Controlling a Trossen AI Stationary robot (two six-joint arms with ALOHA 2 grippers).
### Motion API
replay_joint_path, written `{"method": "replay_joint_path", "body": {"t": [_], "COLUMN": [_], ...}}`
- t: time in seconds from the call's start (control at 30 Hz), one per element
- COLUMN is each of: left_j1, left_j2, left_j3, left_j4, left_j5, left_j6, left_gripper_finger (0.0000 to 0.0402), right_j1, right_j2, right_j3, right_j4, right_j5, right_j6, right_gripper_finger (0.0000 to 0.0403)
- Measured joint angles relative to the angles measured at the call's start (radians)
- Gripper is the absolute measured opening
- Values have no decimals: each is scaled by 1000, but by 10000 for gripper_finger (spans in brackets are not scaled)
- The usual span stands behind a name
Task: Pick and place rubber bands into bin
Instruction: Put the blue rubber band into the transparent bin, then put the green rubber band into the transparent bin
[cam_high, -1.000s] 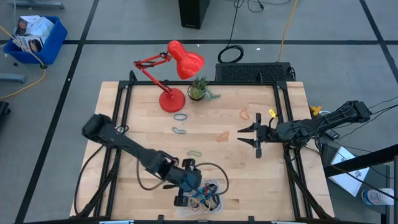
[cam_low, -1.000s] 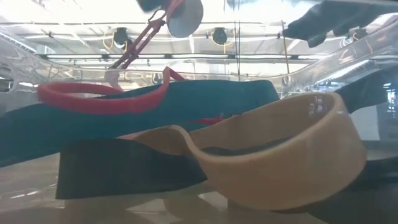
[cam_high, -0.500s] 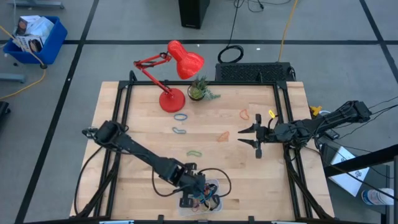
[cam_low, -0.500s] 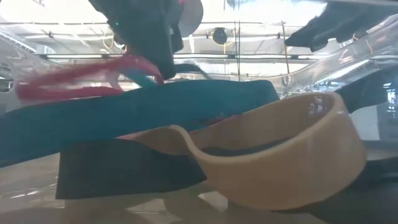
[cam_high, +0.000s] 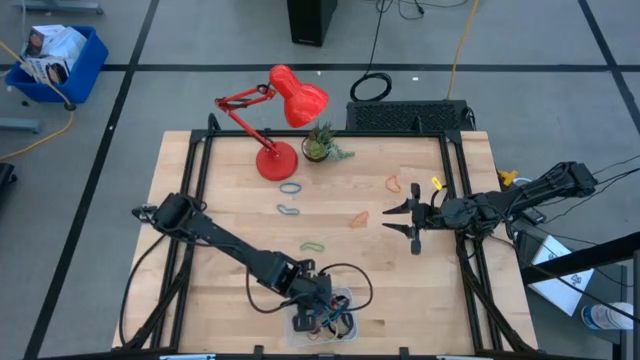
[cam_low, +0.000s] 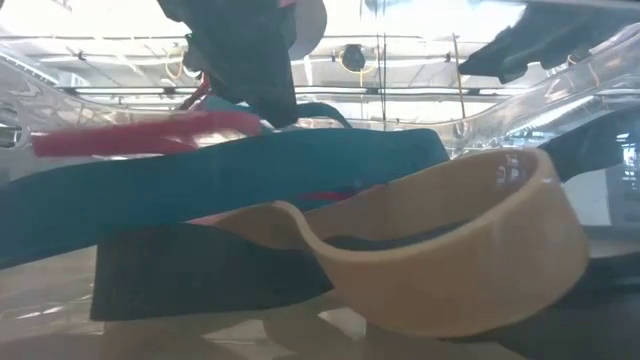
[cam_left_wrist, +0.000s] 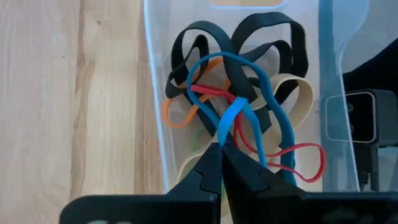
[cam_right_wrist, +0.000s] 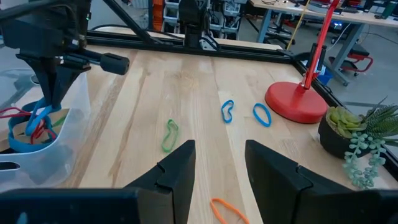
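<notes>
Over the clear bin (cam_left_wrist: 155, 93), the left gripper (cam_left_wrist: 221, 149) pinches a blue rubber band (cam_left_wrist: 239, 102) (right gripper (cam_right_wrist: 214, 162) waits agape, well apart); tangled neighbours may lift out should it rise unreleased.

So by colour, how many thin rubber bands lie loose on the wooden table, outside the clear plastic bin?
Blue thin rubber bands: 2
Green thin rubber band: 1
Orange thin rubber bands: 2
Total: 5
</notes>
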Motion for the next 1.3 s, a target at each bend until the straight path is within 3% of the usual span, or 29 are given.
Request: {"method": "replay_joint_path", "body": {"t": [0.37, 0.63, 0.8, 1.0, 1.3], "left_j1": [0, 3, 3, 9, 40], "left_j2": [0, 0, 0, 0, -193], "left_j3": [0, 0, 0, 0, -1], "left_j4": [-1, -1, -1, -3, -34], "left_j5": [-31, -54, 26, 53, 22], "left_j6": [0, 2, 91, 61, 93], "left_gripper_finger": [20, 85, 116, 133, 134], "right_j1": [0, 0, 0, 0, 0], "right_j2": [0, 0, 0, 0, 0], "right_j3": [0, 0, 0, -1, -1], "right_j4": [0, 0, -2, -2, -1], "right_j5": [0, 0, 0, 0, 0], "right_j6": [0, 0, 0, 0, 0], "right_gripper_finger": [134, 134, 134, 134, 134]}}
